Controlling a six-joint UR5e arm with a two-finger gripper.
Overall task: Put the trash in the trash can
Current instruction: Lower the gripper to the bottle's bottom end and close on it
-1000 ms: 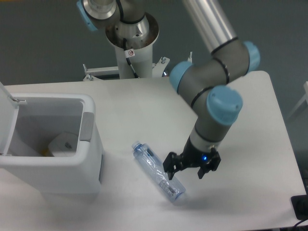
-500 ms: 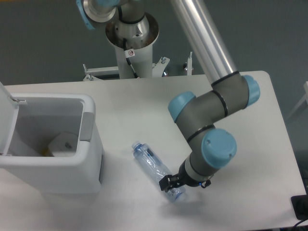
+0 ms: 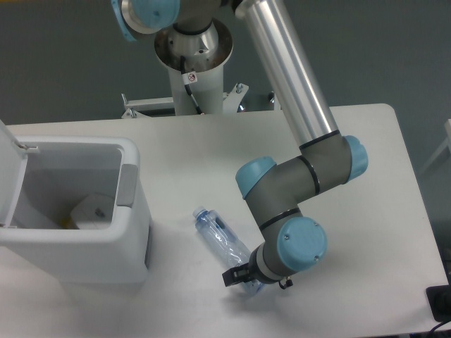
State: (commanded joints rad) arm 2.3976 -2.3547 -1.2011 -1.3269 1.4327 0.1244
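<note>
The clear bluish bottle lies on the white table, slanting from its upper-left end down toward the lower right. Its lower end is covered by the end effector, which sits low over that end — the wrist hides most of the fingers, but they are spread, not pressed onto the plastic. To the left stands the white trash can (lid swung up, grey latch panel facing the bottle) with a white wad lying inside — well apart from the bottle.
</note>
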